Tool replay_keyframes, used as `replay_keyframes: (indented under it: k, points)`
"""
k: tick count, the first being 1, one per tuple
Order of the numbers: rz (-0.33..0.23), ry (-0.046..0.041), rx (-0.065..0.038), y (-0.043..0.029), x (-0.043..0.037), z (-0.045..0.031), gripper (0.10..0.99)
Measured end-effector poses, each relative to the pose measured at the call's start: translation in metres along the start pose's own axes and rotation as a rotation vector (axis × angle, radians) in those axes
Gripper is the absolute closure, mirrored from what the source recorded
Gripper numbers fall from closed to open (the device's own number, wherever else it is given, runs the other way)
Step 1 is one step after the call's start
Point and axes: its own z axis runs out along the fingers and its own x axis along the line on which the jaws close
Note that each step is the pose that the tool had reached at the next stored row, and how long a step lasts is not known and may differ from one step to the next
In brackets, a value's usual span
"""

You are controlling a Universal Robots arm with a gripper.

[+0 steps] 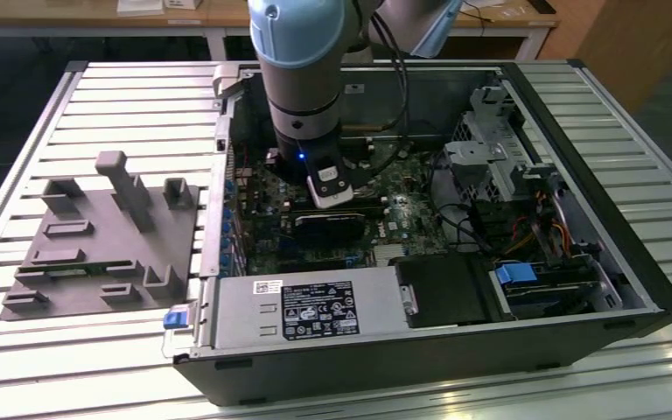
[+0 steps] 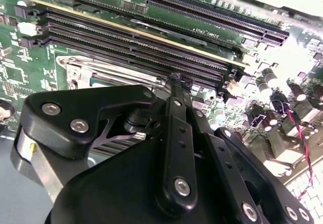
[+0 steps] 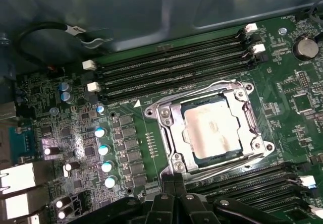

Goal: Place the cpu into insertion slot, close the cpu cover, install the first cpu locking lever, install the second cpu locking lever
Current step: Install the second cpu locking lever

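Slatted metal worktop [image 1: 115, 96], open black computer case [image 1: 616, 262]. Silvery-beige square cpu [image 3: 213, 129] seated in grey-rimmed insertion slot [image 3: 169, 133], thin grey cover frame [image 3: 252, 117] lying around it. Light, fragile; grip edges. Black fingers [image 2: 176, 103] pinched together, apparently empty, near socket.

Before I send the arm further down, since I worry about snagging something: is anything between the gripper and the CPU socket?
Nothing visible is. In the first wrist view the gripper sits right at the socket's edge, fingers close together. The cpu already lies in the insertion slot with the cpu cover down around it.

Silvery-beige cpu [image 3: 211, 129] sits in insertion slot [image 3: 251, 89]; cpu cover [image 3: 174, 137] (grey frame) closed.
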Motion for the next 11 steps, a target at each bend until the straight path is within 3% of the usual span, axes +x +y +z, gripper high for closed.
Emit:
replay_keyframes:
  k: [11]
  points:
    - [0.000,0.0000,0.000,0.0035,0.0030,0.0023,0.984]
